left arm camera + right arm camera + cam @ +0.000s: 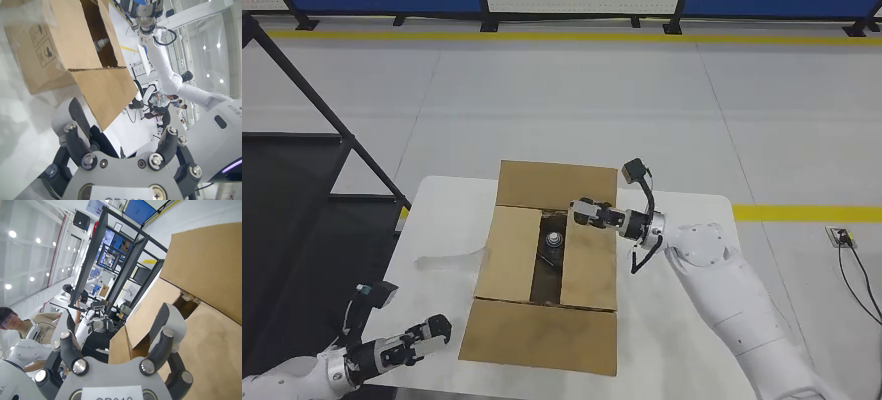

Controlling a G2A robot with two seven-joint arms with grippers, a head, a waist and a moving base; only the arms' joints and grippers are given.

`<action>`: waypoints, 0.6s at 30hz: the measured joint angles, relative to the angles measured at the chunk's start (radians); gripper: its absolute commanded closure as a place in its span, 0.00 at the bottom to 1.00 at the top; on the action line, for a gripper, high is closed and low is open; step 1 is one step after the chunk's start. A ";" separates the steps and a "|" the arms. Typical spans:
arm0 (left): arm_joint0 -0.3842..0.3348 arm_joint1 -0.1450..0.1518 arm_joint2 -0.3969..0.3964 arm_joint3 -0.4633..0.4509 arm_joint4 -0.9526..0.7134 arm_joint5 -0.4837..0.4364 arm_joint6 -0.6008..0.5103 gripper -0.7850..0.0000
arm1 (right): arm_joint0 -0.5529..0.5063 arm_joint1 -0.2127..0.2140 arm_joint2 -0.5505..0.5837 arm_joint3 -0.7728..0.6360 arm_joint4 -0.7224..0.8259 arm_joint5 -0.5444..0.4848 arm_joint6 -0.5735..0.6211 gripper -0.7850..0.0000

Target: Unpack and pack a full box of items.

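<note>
Cardboard box (542, 185) sits in the middle of a white table (442, 215), its top partly open. The far flap (560, 175) and near flap (537, 338) are folded outward and lie about flat. The left flap (510, 252) and right flap (590, 268) are folded in over the top, with a narrow gap between them. A bottle (554, 240) with a pale cap stands inside the box and shows through that gap; the left wrist view also catches it inside (101, 43). Just nearer in the gap lies a dark item (545, 263), too small to tell.

The right gripper (584, 212) hovers over the far end of the right flap, at the edge of the gap. Its fingers (166, 321) are spread apart with nothing between them. One sits right by the flap's inner edge; whether it touches the cardboard I cannot tell.

The left gripper (434, 330) is low at the table's near left corner, just beside the left end of the near flap and apart from it. Its fingers (77, 117) are spread wide and hold nothing; from its wrist the near flap's corner shows ahead of them.

A clear plastic film (442, 262) lies on the table against the box's left side.
</note>
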 measured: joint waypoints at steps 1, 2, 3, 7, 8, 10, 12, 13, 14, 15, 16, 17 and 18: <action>-0.003 0.002 0.009 0.001 0.004 0.010 -0.009 0.00 | 0.001 0.000 0.004 0.004 0.000 -0.002 -0.012 0.00; -0.007 0.004 0.022 0.003 0.013 0.018 -0.016 0.00 | 0.003 0.000 0.009 0.010 -0.005 -0.005 -0.030 0.00; -0.011 0.006 0.035 0.004 0.019 0.022 -0.020 0.00 | 0.004 0.001 0.013 0.015 -0.009 -0.006 -0.047 0.00; -0.043 0.009 0.100 0.014 0.078 0.028 -0.025 0.00 | 0.003 0.000 0.036 0.034 -0.015 -0.025 -0.140 0.00; -0.054 0.009 0.121 0.017 0.090 0.027 -0.024 0.00 | 0.002 0.001 0.045 0.040 -0.019 -0.034 -0.167 0.00; -0.069 0.010 0.146 0.026 0.094 0.025 -0.023 0.00 | 0.005 0.003 0.057 0.053 -0.059 -0.035 -0.224 0.00; -0.082 0.012 0.165 0.033 0.085 0.024 -0.022 0.00 | 0.006 0.005 0.063 0.058 -0.119 -0.025 -0.301 0.00; -0.086 0.013 0.171 0.034 0.080 0.023 -0.021 0.00 | 0.008 0.005 0.065 0.063 -0.147 -0.016 -0.332 0.00; -0.091 0.014 0.175 0.037 0.070 0.019 -0.017 0.00 | 0.012 0.006 0.066 0.072 -0.193 0.003 -0.374 0.00; -0.094 0.015 0.176 0.042 0.062 0.017 -0.009 0.00 | 0.016 0.006 0.064 0.079 -0.226 0.019 -0.403 0.00; -0.097 0.015 0.177 0.047 0.054 0.017 0.001 0.00 | 0.020 0.005 0.061 0.089 -0.251 0.037 -0.424 0.00; -0.100 0.015 0.178 0.049 0.044 0.017 0.012 0.00 | 0.028 0.004 0.057 0.108 -0.275 0.062 -0.445 0.00; -0.102 0.015 0.180 0.050 0.033 0.016 0.018 0.00 | 0.037 0.002 0.054 0.125 -0.293 0.081 -0.459 0.00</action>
